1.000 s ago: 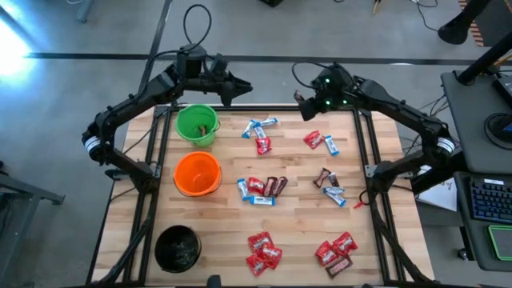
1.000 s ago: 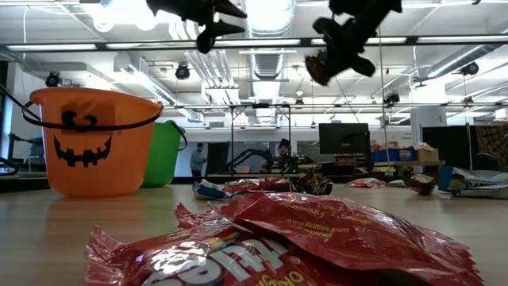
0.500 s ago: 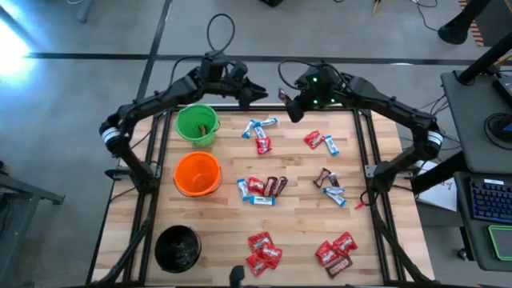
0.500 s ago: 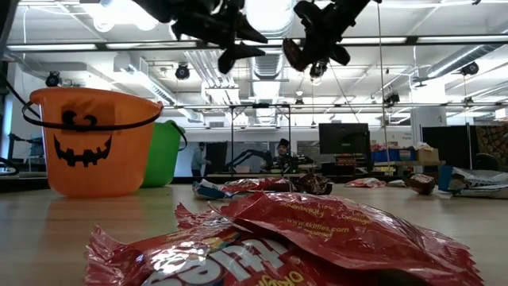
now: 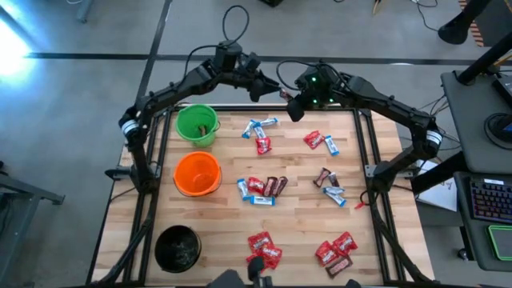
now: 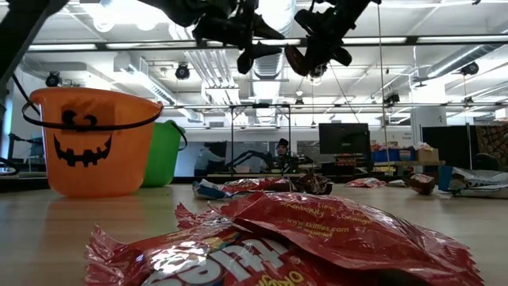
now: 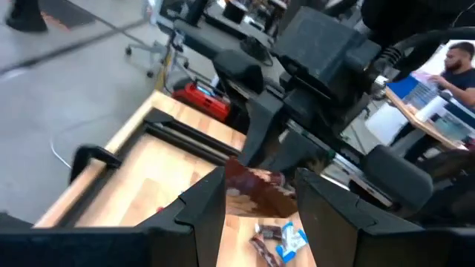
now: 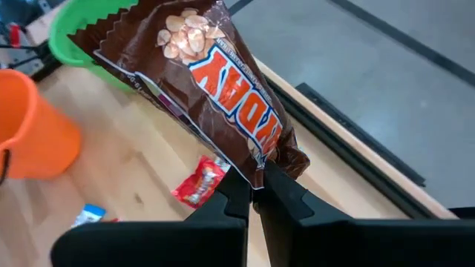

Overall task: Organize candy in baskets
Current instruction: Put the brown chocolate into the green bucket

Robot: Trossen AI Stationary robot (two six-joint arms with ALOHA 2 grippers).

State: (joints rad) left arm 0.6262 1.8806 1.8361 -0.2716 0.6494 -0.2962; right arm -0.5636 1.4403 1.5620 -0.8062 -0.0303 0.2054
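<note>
My right gripper [image 8: 256, 182] is shut on a dark brown candy [image 8: 215, 81] and holds it high over the table's far edge [image 5: 286, 96]. My left gripper [image 5: 262, 86] hangs open just to its left and faces it. In the left wrist view the brown candy [image 7: 256, 189] shows beyond the gap between my open fingers, apart from them. The green basket [image 5: 197, 125] stands at the far left with a brown candy inside. In front of it are the orange basket [image 5: 197, 174] and the black basket [image 5: 177, 248]. Several red, blue-and-white and brown candies [image 5: 260, 186] lie on the wood. My right gripper pinches the brown candy by one crimped end [image 8: 261, 169] between its two fingertips. The fingers slant down from the far right. The rest of the wrapper sticks out past the fingertips toward the left arm, lifted clear of the table.
Candy clusters lie at the far centre [image 5: 260, 132], far right [image 5: 320, 142], right middle [image 5: 330, 186] and along the near edge [image 5: 262, 250], [image 5: 336, 252]. A black frame [image 5: 364, 152] runs round the table. The low view shows red candies [image 6: 317, 230] close in front.
My left gripper has travelled along the far edge toward the table's right, closing in on the right gripper, still open. My right gripper has shifted a little leftward with the brown candy and rolled.
</note>
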